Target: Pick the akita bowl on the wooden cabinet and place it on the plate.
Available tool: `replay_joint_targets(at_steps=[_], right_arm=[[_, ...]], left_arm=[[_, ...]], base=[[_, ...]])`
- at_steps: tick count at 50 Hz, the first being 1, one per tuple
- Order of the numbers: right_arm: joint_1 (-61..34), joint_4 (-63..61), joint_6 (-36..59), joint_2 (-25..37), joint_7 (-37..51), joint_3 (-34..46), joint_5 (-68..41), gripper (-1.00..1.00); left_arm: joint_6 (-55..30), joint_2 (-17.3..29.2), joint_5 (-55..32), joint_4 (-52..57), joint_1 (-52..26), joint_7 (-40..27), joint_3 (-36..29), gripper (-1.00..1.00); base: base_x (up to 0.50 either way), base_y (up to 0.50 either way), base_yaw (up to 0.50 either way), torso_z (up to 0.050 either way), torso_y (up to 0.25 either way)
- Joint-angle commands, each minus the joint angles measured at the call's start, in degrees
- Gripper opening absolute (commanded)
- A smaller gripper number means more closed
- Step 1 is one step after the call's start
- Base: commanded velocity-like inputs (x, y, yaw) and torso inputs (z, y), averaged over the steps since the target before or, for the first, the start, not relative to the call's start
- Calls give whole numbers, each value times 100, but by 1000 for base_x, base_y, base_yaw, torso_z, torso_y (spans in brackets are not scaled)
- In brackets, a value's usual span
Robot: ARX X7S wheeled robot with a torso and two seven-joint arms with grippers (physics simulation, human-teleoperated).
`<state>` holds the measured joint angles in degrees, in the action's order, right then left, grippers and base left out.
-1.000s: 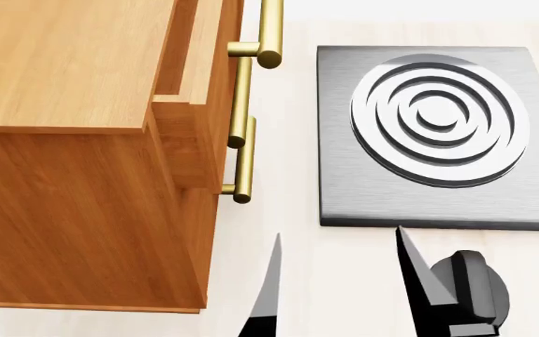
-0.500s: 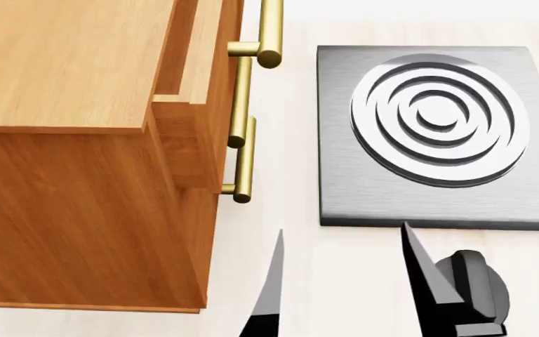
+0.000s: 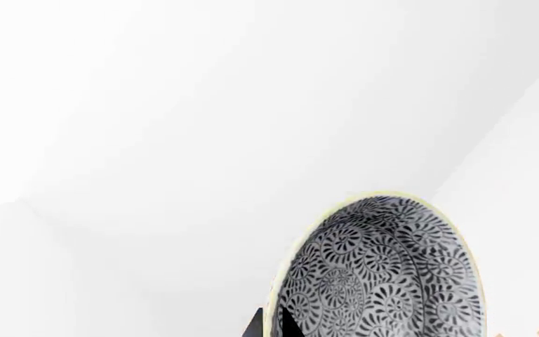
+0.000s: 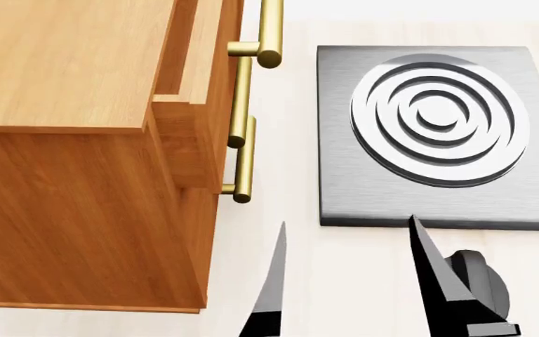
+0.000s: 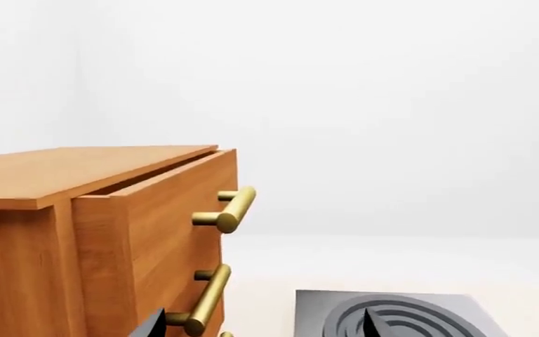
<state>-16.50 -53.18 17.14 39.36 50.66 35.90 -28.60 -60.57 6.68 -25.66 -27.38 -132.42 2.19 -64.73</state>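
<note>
Left wrist: akita bowl (image 3: 382,270) fills the 5 o'clock corner, black-and-white floral inside, pale rim, two dark fingertips (image 3: 283,324) at its edge. Left jaws: can't tell.

Head: wooden cabinet (image 4: 82,154) at 9 o'clock, brass handles (image 4: 250,105) facing a grey stove plate (image 4: 438,133) at 2 o'clock. Right gripper (image 4: 344,281) at 6 o'clock, fingers spread apart, nothing between. Black knob (image 4: 480,281) beside it.

Right wrist: cabinet, top drawer slightly out, stove beyond.

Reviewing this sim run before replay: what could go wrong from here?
The plate is in no view, so the drop target is unconfirmed. The bowl shows only in the left wrist view, held edge-on and close; it could slip if gripped lightly. The right gripper, fingers apart, hangs near the cabinet handles and stove plate.
</note>
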Motion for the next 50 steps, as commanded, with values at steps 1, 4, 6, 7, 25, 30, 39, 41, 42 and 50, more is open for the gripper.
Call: replay_joint_targets(at_steps=[1,4,6,7,25,30,39,41,42,50], right_arm=[[-75,-156,84,17,69,-20,-51,100],[-134,-207,153,-5,89,-5,-85,100],[-152,-257,184,4,112,-9,-105,100],[-162,-284,203,10,127,-13,-113,100],[-2016,-679,-321,1011,1813,1923,-553,100],[-3090,-676,-760,1318,2544,3186,-635,100],[-3805,-675,-1027,1435,2967,4000,-672,100],[-4061,-676,-1128,1462,3108,4293,-672,100],[-4229,-677,-1178,1474,3191,4480,-662,100],[-4692,-661,-1381,1505,3447,5027,-652,100]], left_arm=[[-528,202,108,1150,40,-146,101,-100],[-668,272,85,1476,42,-153,107,-100],[-751,315,78,1599,21,-158,143,-100],[-777,332,90,1627,14,-158,139,-100],[-1000,421,191,1885,61,-84,189,-100],[-1063,437,195,1962,70,-72,246,-100],[-1191,432,181,2164,76,-54,333,-100],[-1204,430,183,2178,65,-40,360,-100],[-1237,438,174,2238,84,-48,374,-100],[-1424,484,105,2745,162,-45,381,-100]], base=[[0,0,0,0,0],[0,0,0,0,0],[0,0,0,0,0],[0,0,0,0,0],[0,0,0,0,0],[0,0,0,0,2],[0,0,0,0,0],[0,0,0,0,0],[0,0,0,0,0],[0,0,0,0,1]])
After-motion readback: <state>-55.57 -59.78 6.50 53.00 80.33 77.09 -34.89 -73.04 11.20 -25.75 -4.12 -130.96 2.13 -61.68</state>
